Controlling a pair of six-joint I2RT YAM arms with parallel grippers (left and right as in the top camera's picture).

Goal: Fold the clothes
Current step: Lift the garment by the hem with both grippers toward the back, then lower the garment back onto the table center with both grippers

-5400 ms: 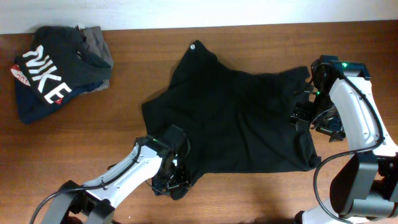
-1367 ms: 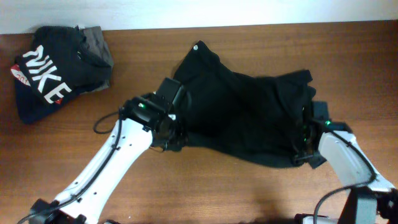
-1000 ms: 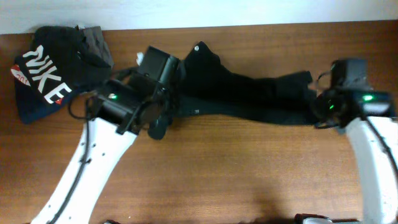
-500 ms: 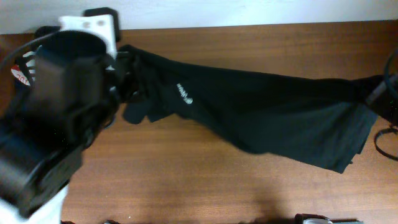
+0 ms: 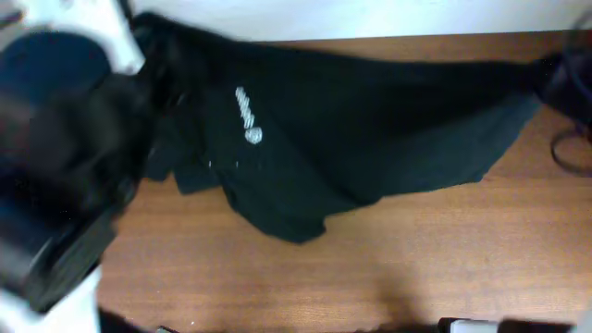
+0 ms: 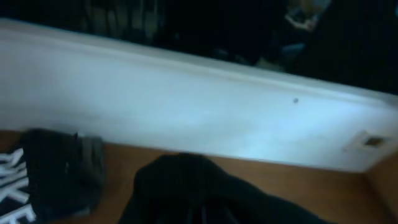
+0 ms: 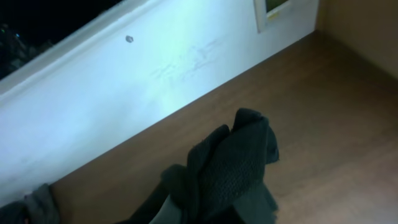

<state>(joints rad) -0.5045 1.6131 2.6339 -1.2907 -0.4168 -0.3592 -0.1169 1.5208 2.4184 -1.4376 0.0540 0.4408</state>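
Note:
The clothes, a plain black T-shirt (image 5: 370, 120), hang stretched in the air across the overhead view, with a small pale logo (image 5: 252, 136) showing left of centre. My left arm (image 5: 55, 166) fills the left side as a large blur close to the camera. Its gripper (image 6: 202, 214) is shut on a bunched edge of the T-shirt (image 6: 186, 186), fingers buried in cloth. At the far right, my right gripper (image 5: 566, 79) holds the other end. In the right wrist view that gripper (image 7: 211, 211) is shut on a wad of the black fabric (image 7: 239, 158).
A dark garment with white NIKE lettering (image 6: 31, 180) and a grey garment (image 6: 92, 163) lie at the table's back left by the white wall (image 6: 186, 106). The wooden table (image 5: 370, 268) shows below the hanging shirt.
Both arms have risen toward the camera with the shirt. It has gone from a low band over the table to a wide hanging sheet, and the left arm now hides the NIKE pile overhead.

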